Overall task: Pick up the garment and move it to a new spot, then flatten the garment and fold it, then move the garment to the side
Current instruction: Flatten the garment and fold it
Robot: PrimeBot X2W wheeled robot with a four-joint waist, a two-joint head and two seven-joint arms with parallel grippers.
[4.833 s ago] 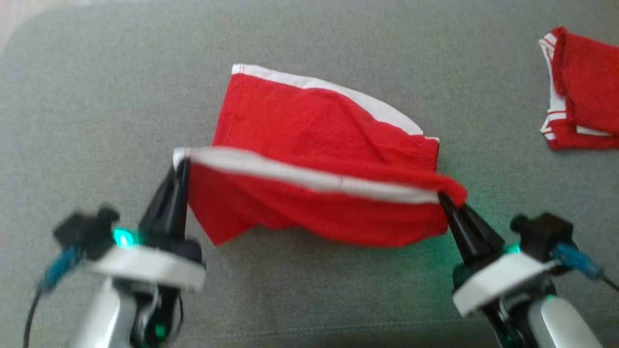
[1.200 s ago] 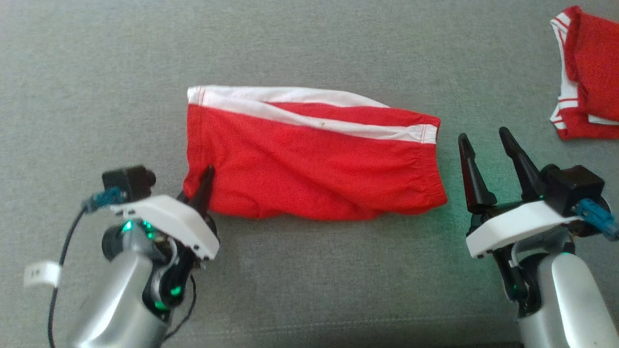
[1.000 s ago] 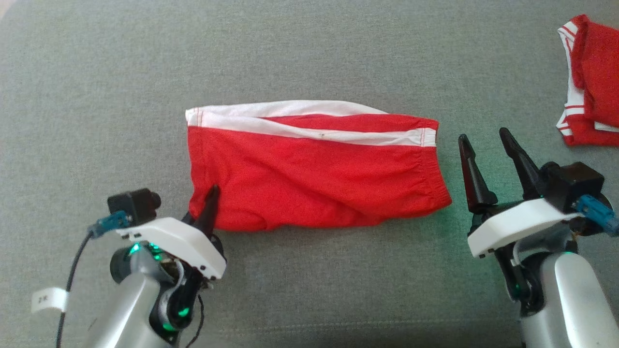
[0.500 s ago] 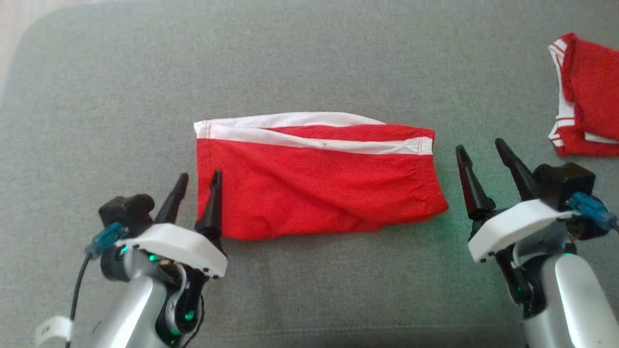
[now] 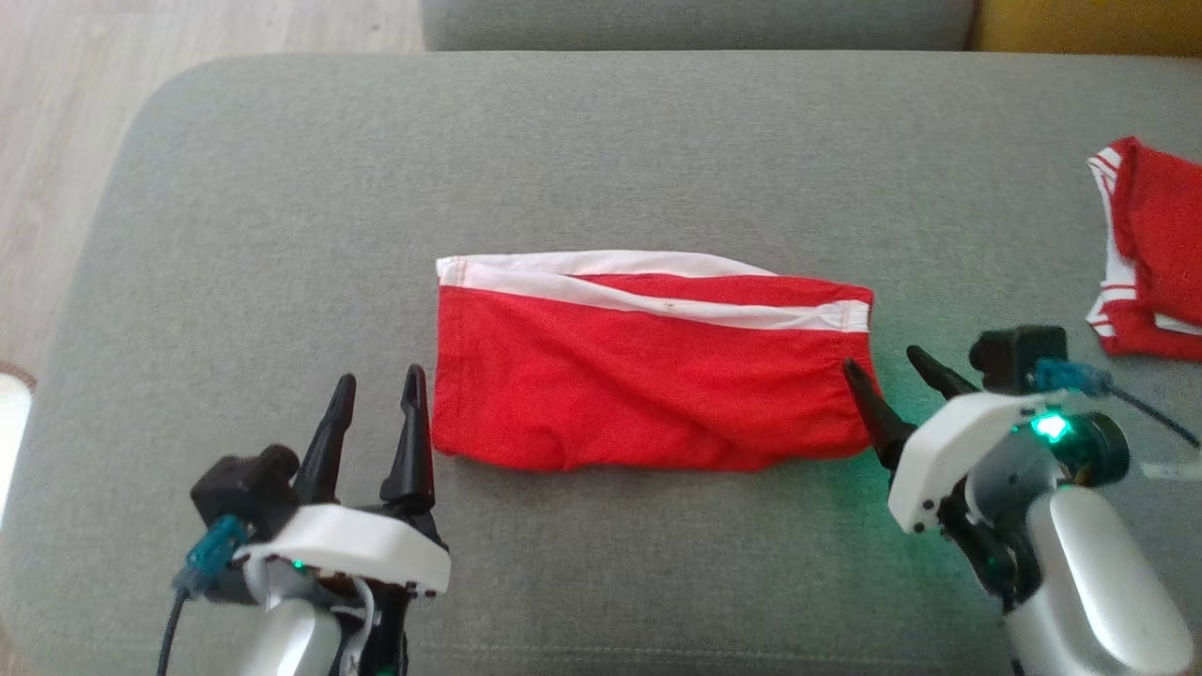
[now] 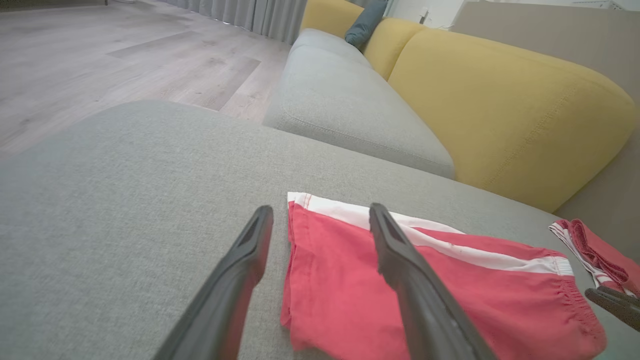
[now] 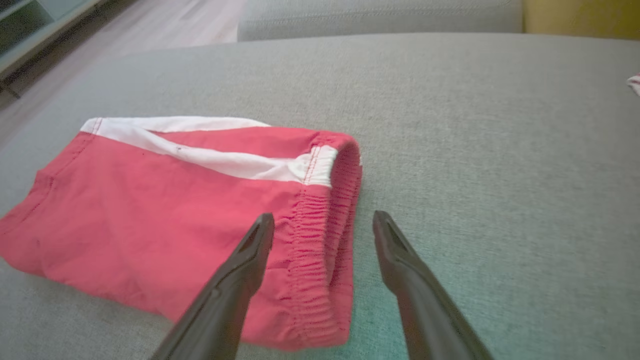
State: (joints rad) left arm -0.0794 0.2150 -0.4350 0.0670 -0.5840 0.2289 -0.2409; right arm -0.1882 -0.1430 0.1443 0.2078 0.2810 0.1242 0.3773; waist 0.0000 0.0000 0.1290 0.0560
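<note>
- Lower left of frame: left jaws apart and empty, tips just beside the left short edge of the garment (image 5: 648, 376).
- Lower right: right jaws apart, straddling the elastic right end. This arm is judged nearer, forearm angled inward.
- Frame centre: garment lies folded on the grey cushion (image 5: 282, 235), long axis left-right, white stripe along the far edge.

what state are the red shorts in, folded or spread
Folded: the red shorts lie flat, both white stripes stacked along one edge, elastic waistband doubled over.
</note>
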